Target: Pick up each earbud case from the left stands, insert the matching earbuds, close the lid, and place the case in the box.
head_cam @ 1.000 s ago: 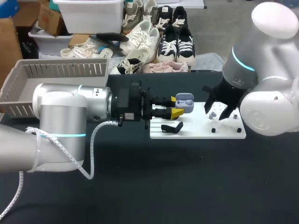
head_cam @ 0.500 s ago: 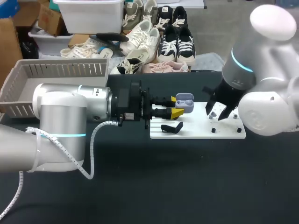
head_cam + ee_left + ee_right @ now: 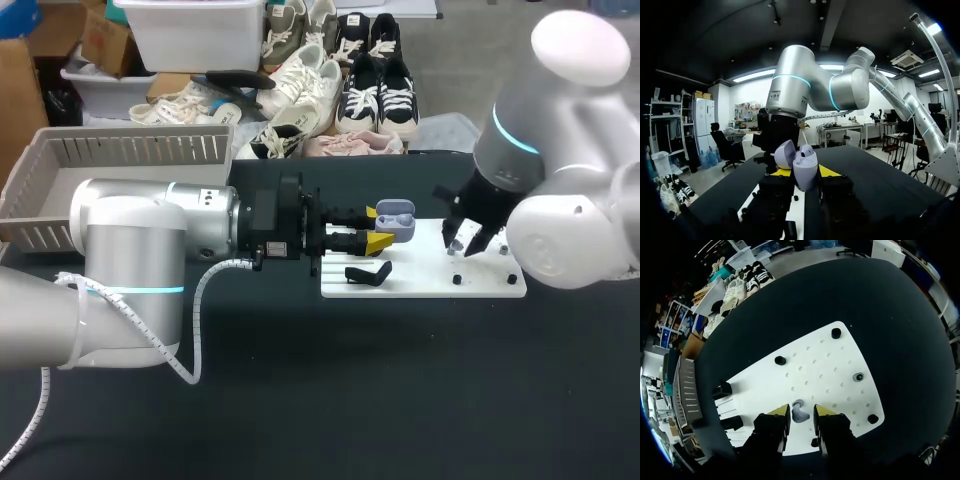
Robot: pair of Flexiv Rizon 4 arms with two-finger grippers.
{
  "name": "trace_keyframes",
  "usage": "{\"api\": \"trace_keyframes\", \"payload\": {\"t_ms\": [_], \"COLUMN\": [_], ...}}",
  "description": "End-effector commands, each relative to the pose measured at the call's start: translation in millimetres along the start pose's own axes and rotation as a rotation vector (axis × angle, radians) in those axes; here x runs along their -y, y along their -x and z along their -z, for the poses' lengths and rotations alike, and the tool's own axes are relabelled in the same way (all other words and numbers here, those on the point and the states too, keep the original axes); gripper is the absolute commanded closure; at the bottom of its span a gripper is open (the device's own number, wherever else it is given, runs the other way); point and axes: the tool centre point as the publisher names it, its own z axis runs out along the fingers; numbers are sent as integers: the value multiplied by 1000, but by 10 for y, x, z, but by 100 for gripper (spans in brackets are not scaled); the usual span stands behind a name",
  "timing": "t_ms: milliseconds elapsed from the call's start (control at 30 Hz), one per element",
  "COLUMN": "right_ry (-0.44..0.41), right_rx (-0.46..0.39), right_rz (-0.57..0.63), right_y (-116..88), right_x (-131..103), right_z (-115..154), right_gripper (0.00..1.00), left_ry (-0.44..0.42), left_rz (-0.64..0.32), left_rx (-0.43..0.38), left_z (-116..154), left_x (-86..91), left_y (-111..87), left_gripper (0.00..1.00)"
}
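Lavender plastic marks the earbud case (image 3: 804, 169), which is pinched between the yellow tips of the left gripper (image 3: 378, 228) with its lid hinged open. It is held at the far-left corner of the white pegboard (image 3: 490, 285), and a black stand (image 3: 368, 272) lies on the board just nearer than it. Toward the right of the board, the right gripper (image 3: 466, 243) points down. Its fingers are spread a little to either side of a small grey earbud (image 3: 799, 413) lying on the board, and they do not clamp it. Black pegs (image 3: 780, 360) dot the board. The grey slatted box (image 3: 60, 190) sits at the far left.
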Motion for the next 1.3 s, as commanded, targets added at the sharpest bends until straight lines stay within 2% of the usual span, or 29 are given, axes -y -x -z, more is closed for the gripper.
{"api": "trace_keyframes", "payload": {"t_ms": [33, 100, 133, 500, 800, 1067, 1300], "right_ry": [-8, -11, -12, -8, 30, 35, 57], "right_rx": [-6, -8, -9, -1, 0, 35, 55], "right_rz": [4, 11, 14, 22, 8, 42, 130], "right_y": [11, 12, 8, 4, -51, -73, -138], "right_x": [-28, -34, -39, -37, 35, 114, 61], "right_z": [-7, -13, -12, 73, 308, 742, 1331], "right_gripper": [76, 84, 100, 100, 100, 100, 100], "left_ry": [3, 3, 3, 3, 3, 3, 3], "left_rz": [-1, -1, -1, -1, -1, -1, -1], "left_rx": [2, 2, 2, 2, 2, 2, 2], "left_z": [2, 2, 2, 2, 2, 2, 2], "left_x": [7, 7, 7, 7, 7, 7, 7], "left_y": [-3, -3, -3, -3, -3, -3, -3], "left_gripper": [100, 100, 100, 100, 100, 100, 100]}}
